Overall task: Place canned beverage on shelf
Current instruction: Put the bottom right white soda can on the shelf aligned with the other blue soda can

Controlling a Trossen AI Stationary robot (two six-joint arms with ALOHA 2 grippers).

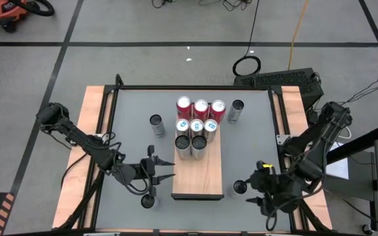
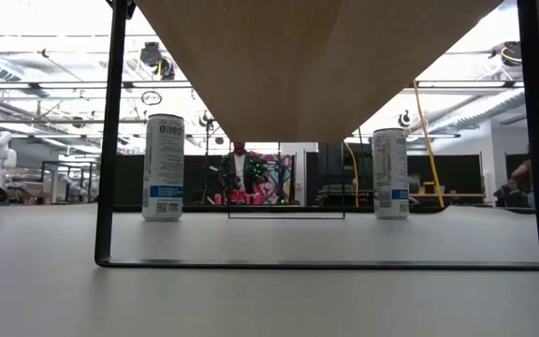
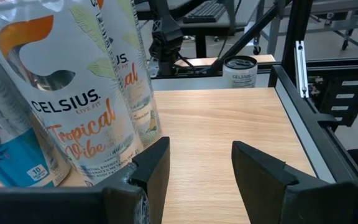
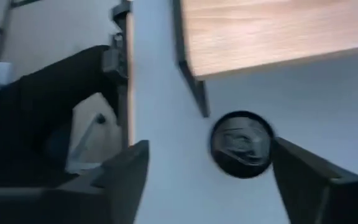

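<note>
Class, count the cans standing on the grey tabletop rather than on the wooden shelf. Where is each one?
4. One can left of the shelf, one right of it, one near its front-left corner, one near its front-right. Arms may hide others.

Low view: the shelf fills the frame's top, cut off by its upper edge. Right wrist view: a blurred can top; its label is hidden.

The shelf is light-brown wood grain with a dark rim, on a grey counter. Three cans at its far end are red; the cans just in front are white, printed with orange and black lettering and blue patches. Both arms are black.
</note>
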